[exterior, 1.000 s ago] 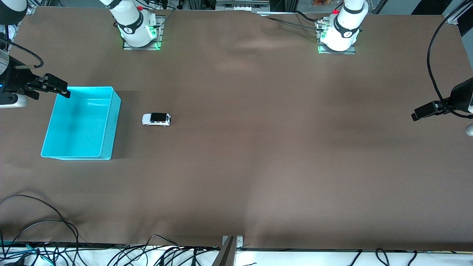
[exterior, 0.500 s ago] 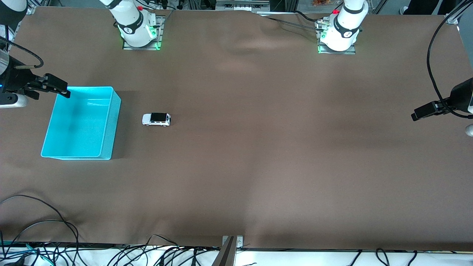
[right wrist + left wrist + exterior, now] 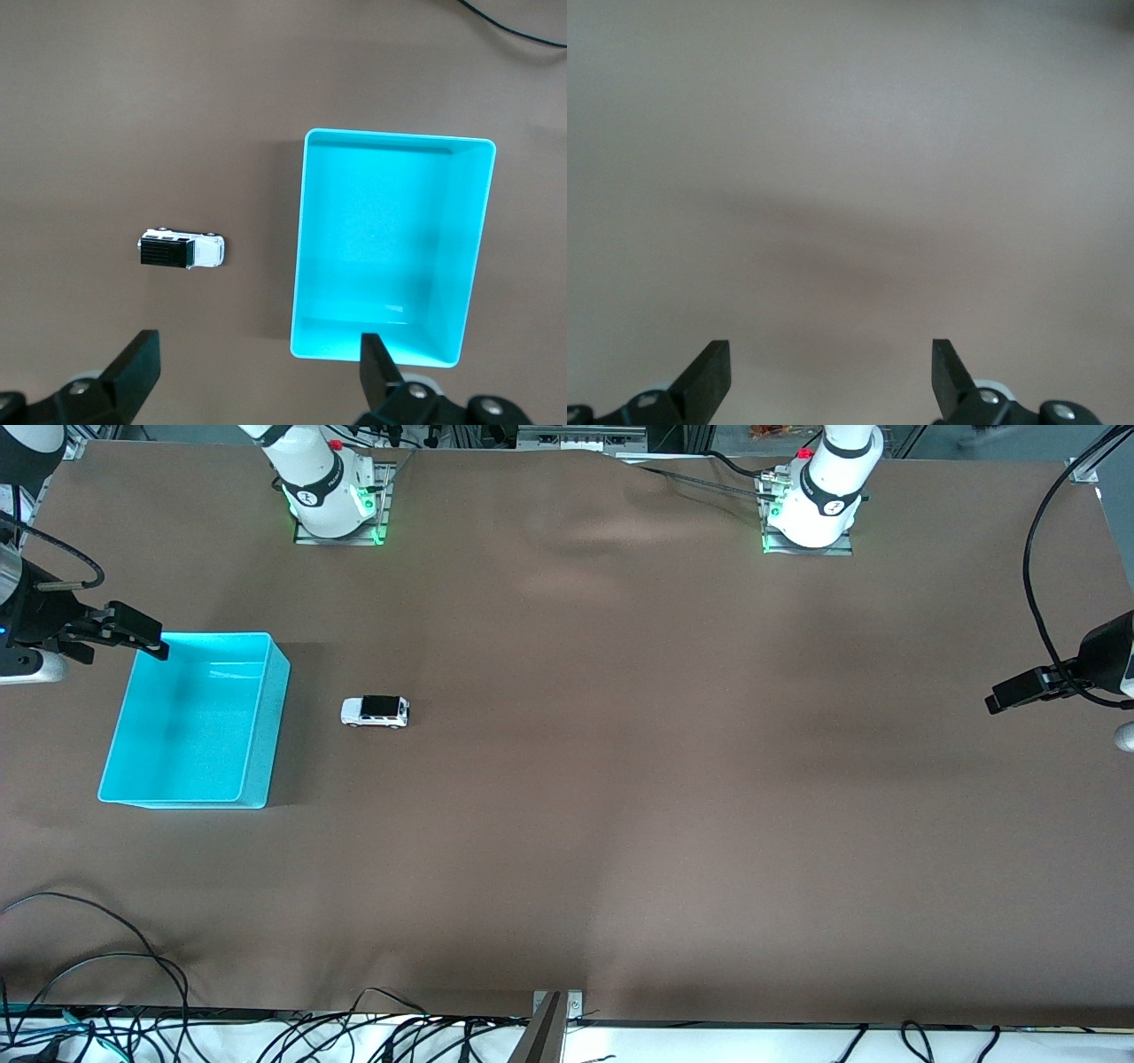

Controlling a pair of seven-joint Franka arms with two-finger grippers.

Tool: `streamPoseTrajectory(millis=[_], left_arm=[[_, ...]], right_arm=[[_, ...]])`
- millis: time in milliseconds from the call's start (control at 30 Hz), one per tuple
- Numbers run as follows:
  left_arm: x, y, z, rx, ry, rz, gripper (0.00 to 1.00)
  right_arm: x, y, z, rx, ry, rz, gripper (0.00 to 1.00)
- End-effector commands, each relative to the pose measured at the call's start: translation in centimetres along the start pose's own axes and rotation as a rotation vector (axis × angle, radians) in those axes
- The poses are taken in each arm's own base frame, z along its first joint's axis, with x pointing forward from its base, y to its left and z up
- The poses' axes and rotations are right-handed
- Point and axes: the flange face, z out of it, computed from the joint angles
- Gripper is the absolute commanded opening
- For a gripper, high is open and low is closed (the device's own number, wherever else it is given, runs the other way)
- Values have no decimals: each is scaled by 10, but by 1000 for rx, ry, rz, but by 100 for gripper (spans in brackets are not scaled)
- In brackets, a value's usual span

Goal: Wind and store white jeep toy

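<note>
The white jeep toy (image 3: 375, 711) with a black roof stands on its wheels on the brown table, beside the turquoise bin (image 3: 257, 717) at the right arm's end. It also shows in the right wrist view (image 3: 182, 250), next to the bin (image 3: 461, 239). My right gripper (image 3: 146, 640) is open and empty, up in the air over the bin's corner nearest the right arm's base. My left gripper (image 3: 1005, 698) is open and empty, held over bare table at the left arm's end, far from the toy. The left wrist view shows only bare table between its open fingers (image 3: 709, 376).
The bin is empty. Black cables (image 3: 106, 974) lie along the table edge nearest the front camera. A metal bracket (image 3: 554, 1014) sits at the middle of that edge. The brown cover is wrinkled between the two arm bases (image 3: 602, 531).
</note>
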Motion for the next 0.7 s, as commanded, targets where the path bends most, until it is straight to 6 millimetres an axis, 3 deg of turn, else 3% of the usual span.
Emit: streamPoseTrajectory(millis=[0, 667], left_arm=[[-2, -2, -2, -15, -9, 20, 100], [-2, -1, -2, -15, -9, 22, 100]], right_arm=[[1, 2, -6, -1, 10, -6, 100], [1, 8, -21, -3, 39, 6, 100]])
